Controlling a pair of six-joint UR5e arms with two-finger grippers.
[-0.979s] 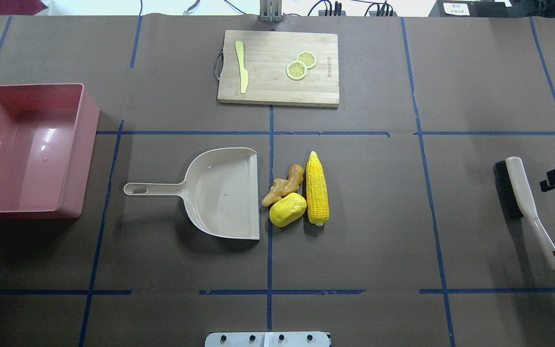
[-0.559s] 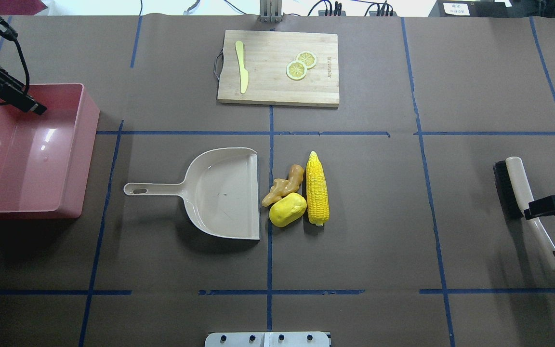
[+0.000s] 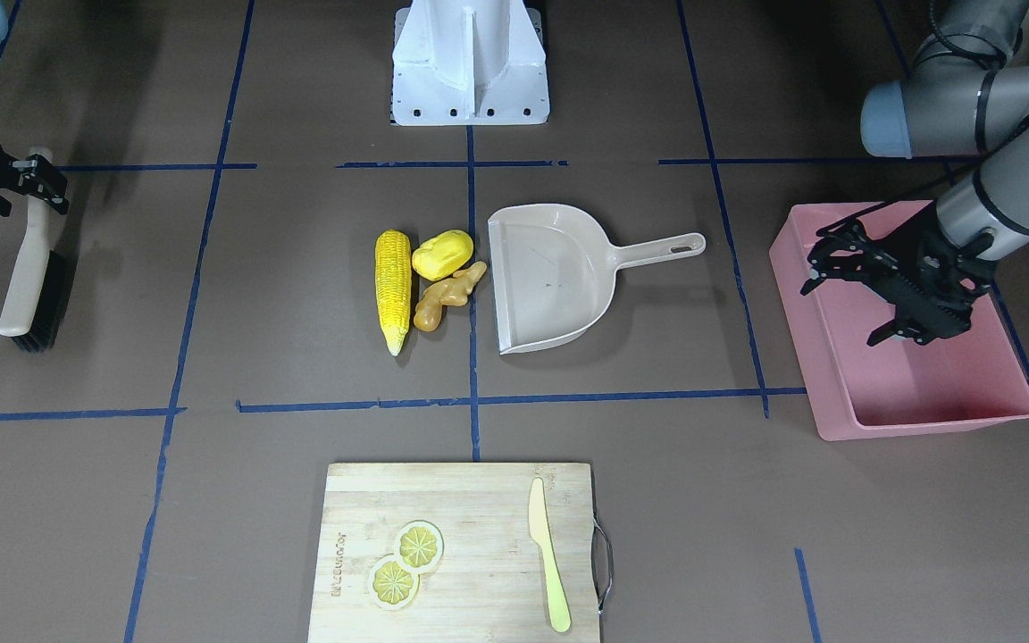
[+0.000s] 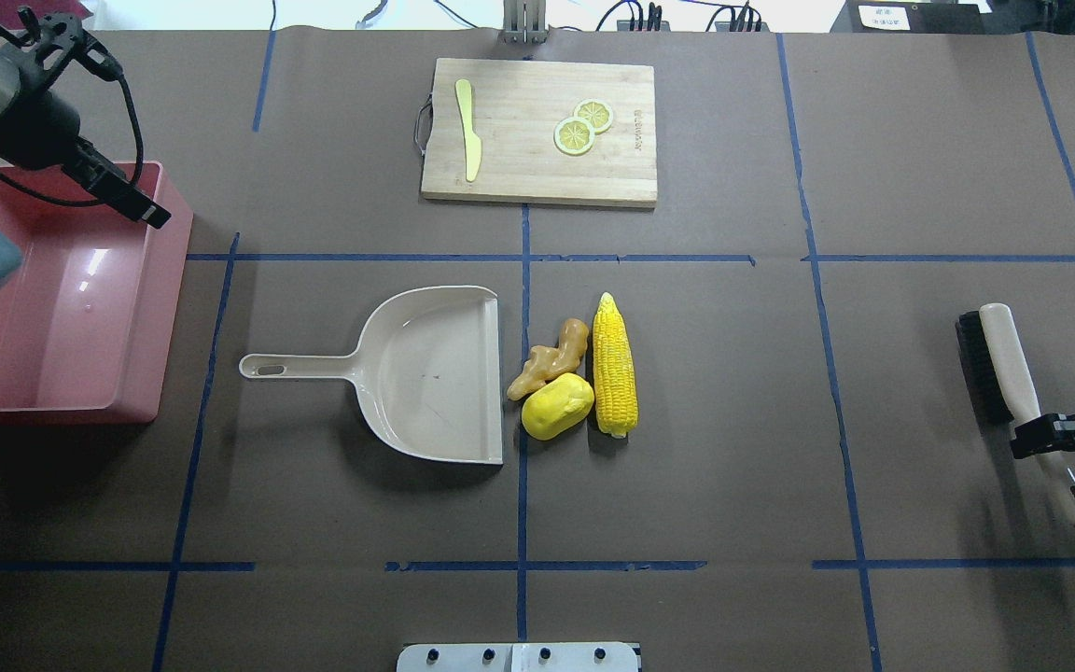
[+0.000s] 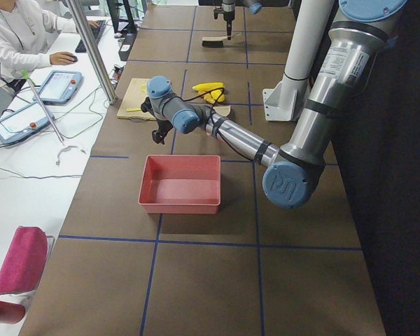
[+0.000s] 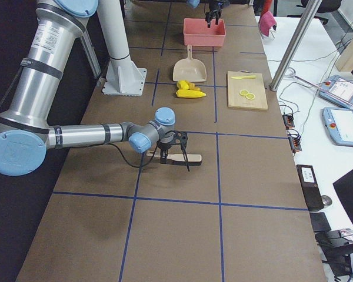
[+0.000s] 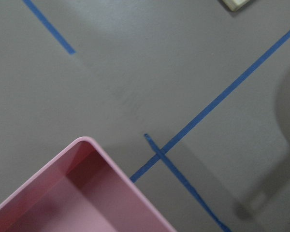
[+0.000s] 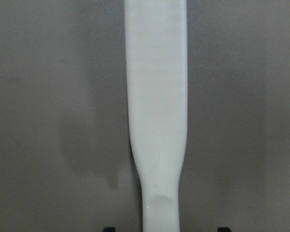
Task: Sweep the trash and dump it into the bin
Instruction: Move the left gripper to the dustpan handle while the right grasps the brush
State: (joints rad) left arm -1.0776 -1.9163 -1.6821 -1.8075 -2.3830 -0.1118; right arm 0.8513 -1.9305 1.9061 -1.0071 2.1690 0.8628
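Note:
The corn cob (image 4: 614, 366), the yellow potato-like lump (image 4: 556, 407) and the tan ginger root (image 4: 551, 357) lie together just right of the beige dustpan's (image 4: 435, 373) open mouth. The pink bin (image 4: 169, 308) stands at the table's left; its corner shows in the left wrist view (image 7: 87, 193). My left gripper (image 3: 840, 314) hangs open and empty over the bin's far part. My right gripper (image 4: 1055, 446) is open, with its jaws on either side of the white handle (image 8: 157, 96) of the black-bristled brush (image 4: 999, 364), apart from it.
A wooden cutting board (image 4: 537, 131) at the far middle carries a pale yellow knife (image 4: 468, 131) and two lemon slices (image 4: 582, 127). Blue tape lines cross the brown table. The robot's base (image 3: 470, 62) is at the near edge.
My left arm has swung in from the left edge over the bin's far corner. My right gripper has moved along the brush toward the near end of its handle.

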